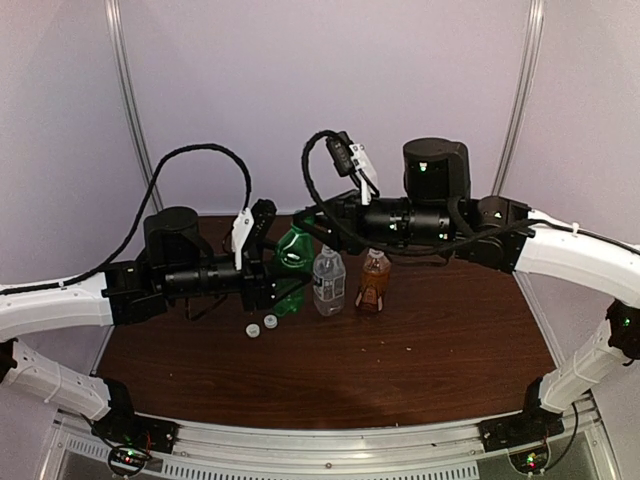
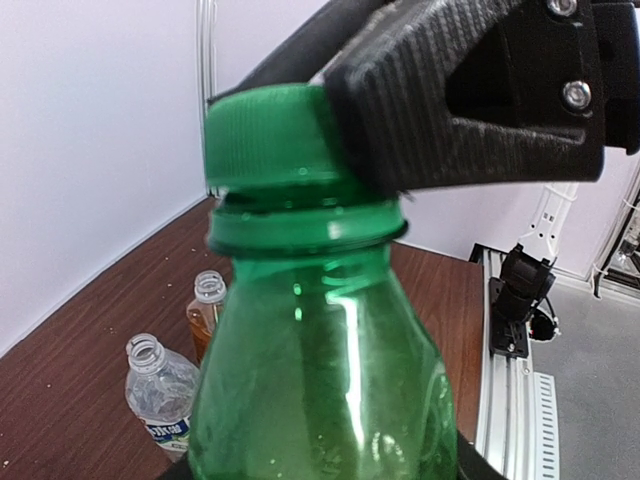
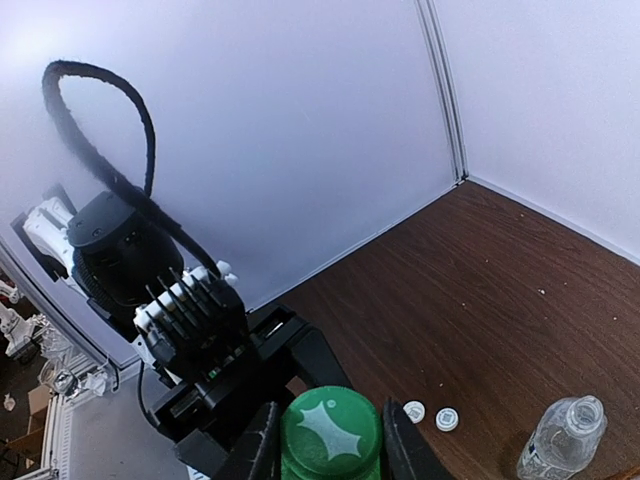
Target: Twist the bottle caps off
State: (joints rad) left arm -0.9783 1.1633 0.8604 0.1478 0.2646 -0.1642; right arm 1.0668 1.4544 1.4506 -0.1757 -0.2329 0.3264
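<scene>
jaws of the right gripper (image 3: 330, 442) pinched the ribbed green cap (image 3: 330, 422) between them, while the left gripper (image 1: 278, 290) clasped the green bottle (image 2: 320, 380) below it, seemingly light, thin-walled, slick, best held by its body.

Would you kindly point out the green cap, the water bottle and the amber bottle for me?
Green cap (image 3: 330, 432): right wrist view, centre of its top.
Water bottle (image 1: 328, 285): top external view, its labelled middle.
Amber bottle (image 1: 373, 285): top external view, middle of its body.
</scene>
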